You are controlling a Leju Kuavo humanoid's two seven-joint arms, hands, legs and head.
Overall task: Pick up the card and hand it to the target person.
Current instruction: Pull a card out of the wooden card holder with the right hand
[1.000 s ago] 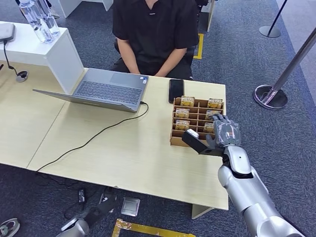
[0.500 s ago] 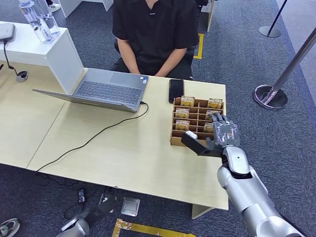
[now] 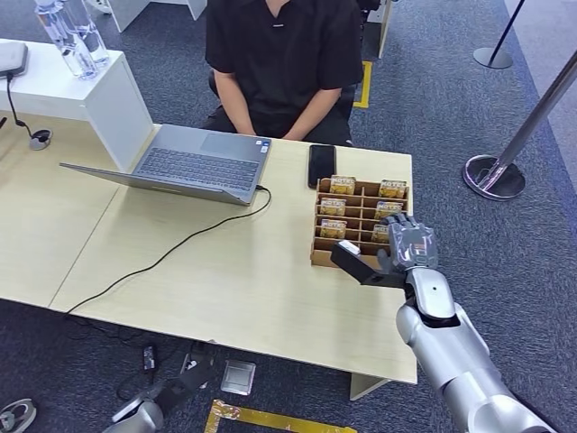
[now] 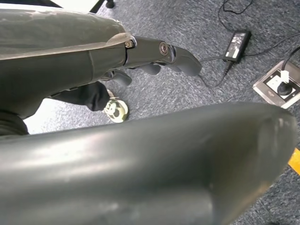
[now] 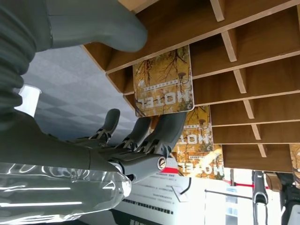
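A wooden card rack (image 3: 361, 209) stands on the table's right end, in front of the seated person (image 3: 286, 54). Its slots hold several yellow HOTEL cards (image 3: 333, 207). My right hand (image 3: 407, 245) hovers at the rack's near right corner, holding nothing, with its thumb stretched out along the near edge. In the right wrist view one HOTEL card (image 5: 163, 82) stands in its slot of the rack (image 5: 247, 47) between the thumb and the fingers (image 5: 169, 126), which lie close beside it without gripping. My left hand (image 3: 140, 417) hangs low beside the table, its fingers (image 4: 176, 54) extended and empty.
An open laptop (image 3: 194, 162) with a black cable (image 3: 170, 253) sits on the light wooden table (image 3: 224, 289). A black phone (image 3: 321, 165) lies just behind the rack. Water bottles (image 3: 71, 36) stand on a white shelf at far left. A stanchion base (image 3: 493, 176) stands on the carpet at right.
My right hand has edged slightly closer to the rack's near right slots and settled a little lower. The cards and the person have not moved.
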